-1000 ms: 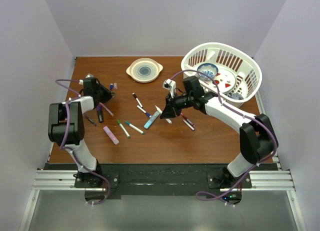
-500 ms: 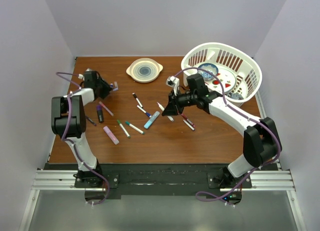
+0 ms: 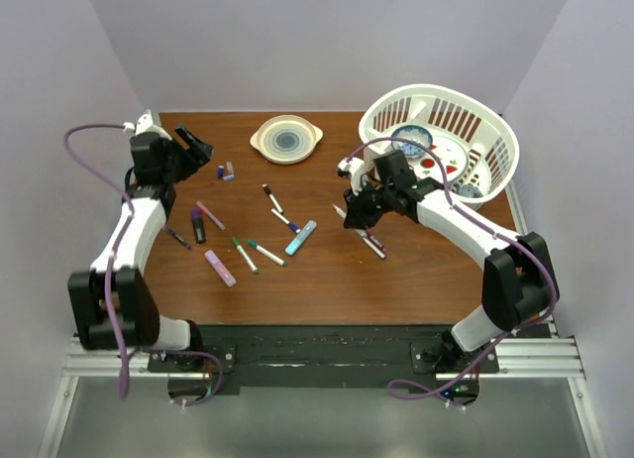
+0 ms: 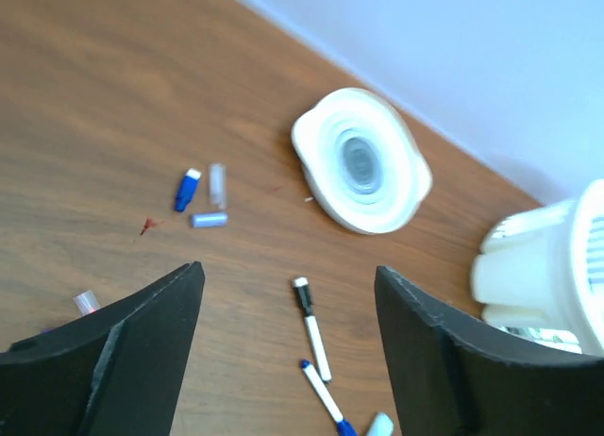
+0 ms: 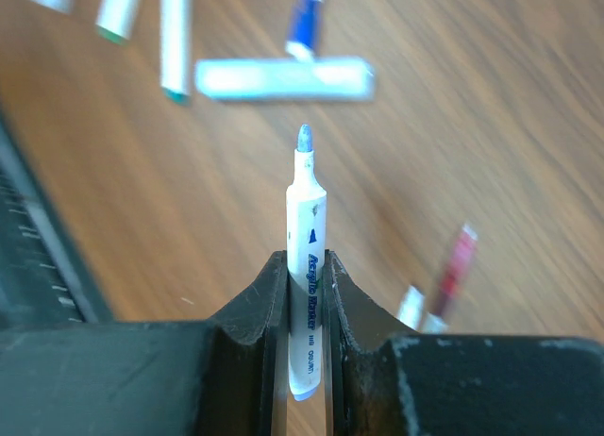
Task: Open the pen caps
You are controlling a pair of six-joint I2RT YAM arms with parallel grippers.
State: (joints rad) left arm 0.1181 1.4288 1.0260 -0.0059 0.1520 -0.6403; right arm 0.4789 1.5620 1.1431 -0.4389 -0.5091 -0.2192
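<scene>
Three loose pen caps lie at the far left of the table: a blue one, a clear one and a light-blue one, grouped in the top view as the caps. My left gripper hovers open and empty just left of them. Over the table's middle, my right gripper is shut on a white marker, whose uncapped blue tip points away from the jaws.
Several pens lie between the arms: a purple one, a pink one, a green one, a light-blue highlighter, a black-capped pen and red pens. A cream plate sits at the back. A white basket stands back right.
My left gripper opened and drew back up and left, away from the loose caps. The right gripper shifted slightly right, still holding the white marker.
</scene>
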